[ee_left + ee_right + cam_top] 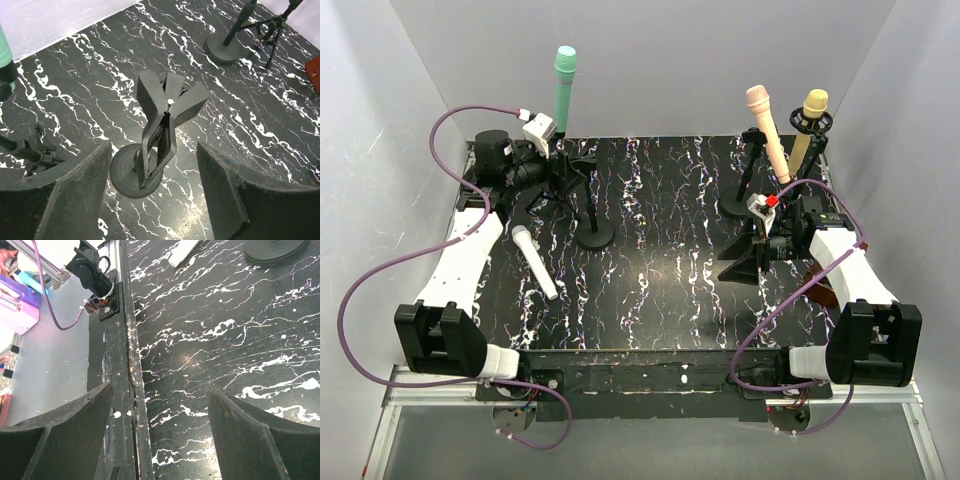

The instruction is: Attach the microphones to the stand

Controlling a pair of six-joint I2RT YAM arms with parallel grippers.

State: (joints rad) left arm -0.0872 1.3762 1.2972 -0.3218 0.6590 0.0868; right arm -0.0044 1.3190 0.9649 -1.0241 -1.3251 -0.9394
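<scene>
White microphone (535, 262) lies flat on the black marbled counter (660, 290), toward the left side and apart from the empty clip stand (167, 102) on its round base. Teal-green microphone (565, 85) stands upright at the rear left. At the rear right, the peach-pink microphone (767, 125) leans in its stand beside the yellow-tan microphone (810, 118). Left pincer (154, 147) is spread wide and empty, facing the clip stand. Right pincer (160, 390) is also wide and empty, over the counter's right half.

top: overhead, whole table (660, 260) | left wrist: down onto middle stand (167, 107) | right wrist: front edge (117, 390)
</scene>
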